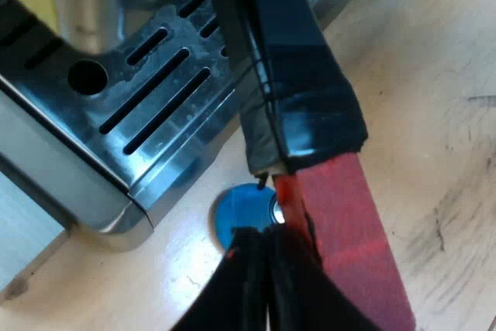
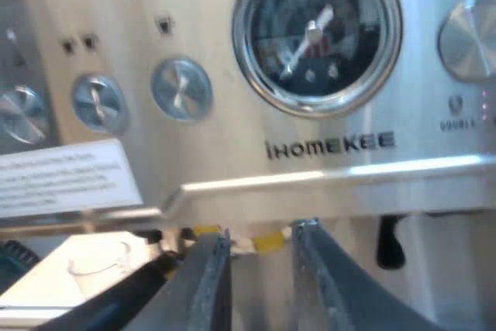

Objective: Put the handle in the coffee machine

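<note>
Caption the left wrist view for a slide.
Red-ended handle at the machine's drip tray, blue tamper on the table beneath.

A coffee station on a work table; whether home or workshop I cannot tell. A steel espresso machine [image 2: 209,153] has a pressure gauge [image 2: 316,32], round buttons [image 2: 180,88] and a printed label [image 2: 62,180]. Its slotted drip tray [image 1: 155,91] stands on a pale wooden tabletop [image 1: 434,75], scuffed and dark-marked.

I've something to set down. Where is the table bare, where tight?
Bare: the light wooden tabletop on the far side of the dark, red-ended handle from the steel espresso machine's slotted drip tray. Crowded: between tray corner and handle, where the round blue tamper sits.
</note>
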